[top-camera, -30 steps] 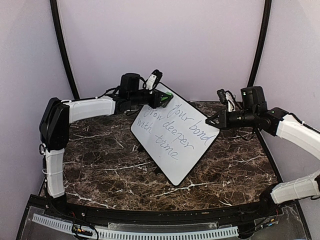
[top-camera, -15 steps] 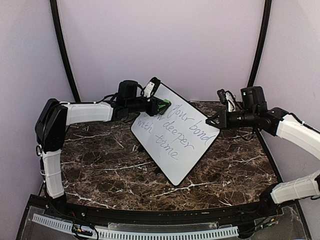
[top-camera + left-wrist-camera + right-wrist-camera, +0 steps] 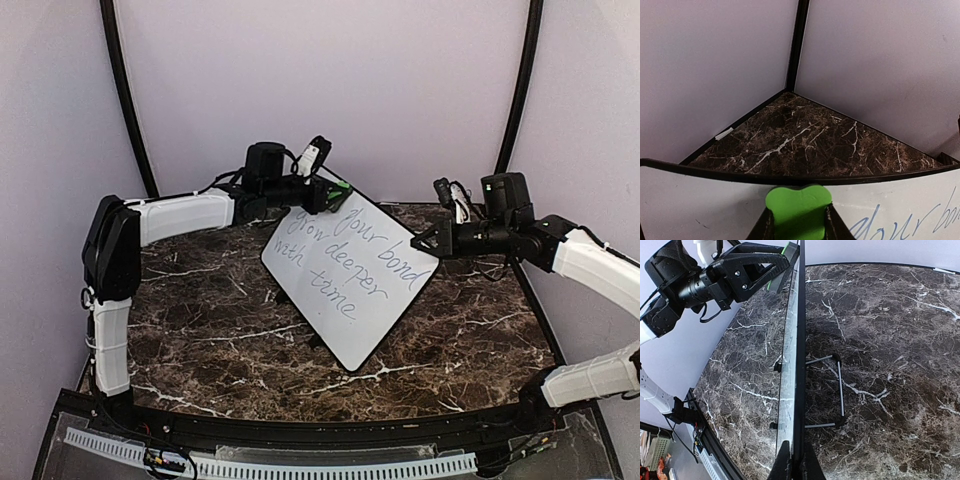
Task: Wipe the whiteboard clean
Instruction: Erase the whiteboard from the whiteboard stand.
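The whiteboard [image 3: 350, 275] stands tilted on the marble table, with dark handwritten words on its face. My left gripper [image 3: 332, 193] is shut on a green eraser [image 3: 340, 190] and presses it on the board's top corner. In the left wrist view the eraser [image 3: 798, 210] sits between my fingers just below the board's black top edge [image 3: 790, 177], left of the writing. My right gripper [image 3: 425, 243] is shut on the board's right edge. In the right wrist view the whiteboard [image 3: 799, 365] shows edge-on, clamped between my fingers [image 3: 783, 462].
The board's wire stand [image 3: 839, 390] rests on the marble table [image 3: 200, 320] behind it. Grey walls close the back and sides, with black posts [image 3: 125, 100] in the corners. A black rail [image 3: 300, 440] runs along the table's near edge.
My left gripper with the eraser moved left across the board's top corner, then back right and up to the top edge. The right arm and the board have not moved.
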`<state>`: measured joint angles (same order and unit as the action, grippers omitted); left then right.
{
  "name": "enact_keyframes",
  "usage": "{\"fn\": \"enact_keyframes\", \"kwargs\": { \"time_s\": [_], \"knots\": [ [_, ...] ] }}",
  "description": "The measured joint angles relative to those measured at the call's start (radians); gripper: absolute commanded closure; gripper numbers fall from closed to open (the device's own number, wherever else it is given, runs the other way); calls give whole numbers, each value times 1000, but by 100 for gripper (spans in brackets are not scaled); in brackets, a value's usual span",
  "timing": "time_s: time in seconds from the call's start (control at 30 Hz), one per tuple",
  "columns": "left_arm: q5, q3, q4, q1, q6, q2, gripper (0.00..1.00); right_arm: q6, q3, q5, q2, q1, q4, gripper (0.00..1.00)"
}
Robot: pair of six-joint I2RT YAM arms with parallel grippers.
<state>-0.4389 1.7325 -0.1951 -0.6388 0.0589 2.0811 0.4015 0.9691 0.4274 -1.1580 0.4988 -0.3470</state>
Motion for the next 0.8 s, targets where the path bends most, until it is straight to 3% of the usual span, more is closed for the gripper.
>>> {"fn": "enact_keyframes", "kwargs": {
  "time_s": [0.17, 0.47, 0.8],
  "knots": [
    [1, -21, -11, -1, 0, -4, 87, 0, 0, -2, 0, 0, 0, 100],
    [-3, -297, -119, -3, 5, -105, 87, 0, 0, -8, 0, 0, -4, 100],
    [-16, -228, -76, -8, 6, -89, 87, 0, 0, -8, 0, 0, -3, 100]
  ]
}}
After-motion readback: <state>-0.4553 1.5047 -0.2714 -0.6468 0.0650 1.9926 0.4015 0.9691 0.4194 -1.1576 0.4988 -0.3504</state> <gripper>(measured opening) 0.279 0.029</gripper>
